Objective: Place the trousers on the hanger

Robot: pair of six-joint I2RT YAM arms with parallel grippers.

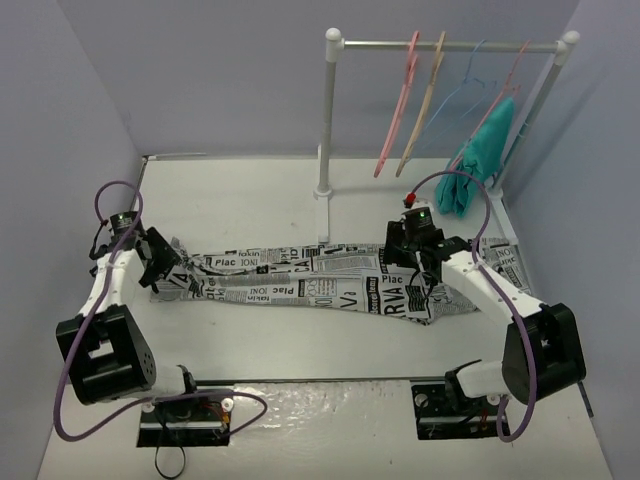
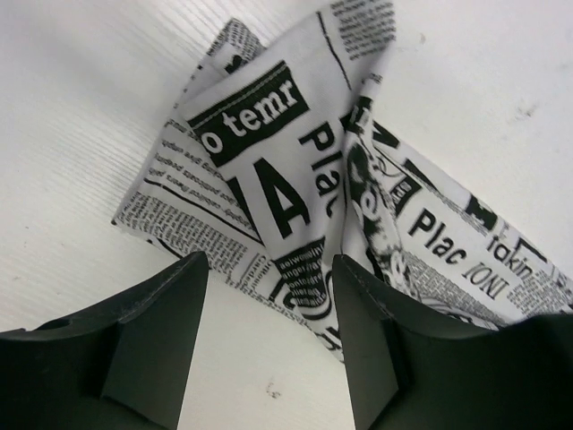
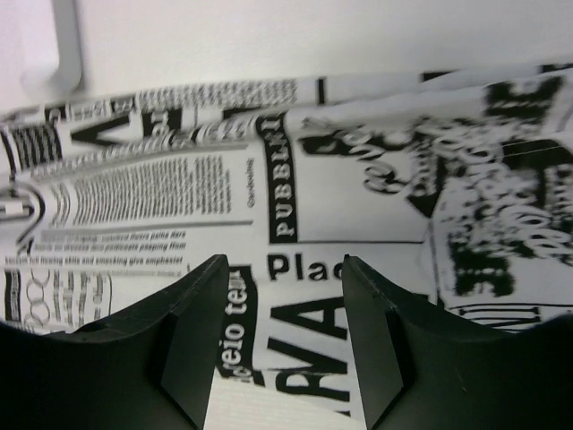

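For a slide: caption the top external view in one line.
Newspaper-print white fabric trousers lie stretched across the white table, thick pink plastic hanger hanging on the rail behind.

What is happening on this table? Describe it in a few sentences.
The trousers lie stretched flat across the table. The robot's left gripper sits open at one end, and the right gripper is open over the trousers right of their middle. Neither holds cloth. The pink hanger hangs on the rail behind, not yet used.
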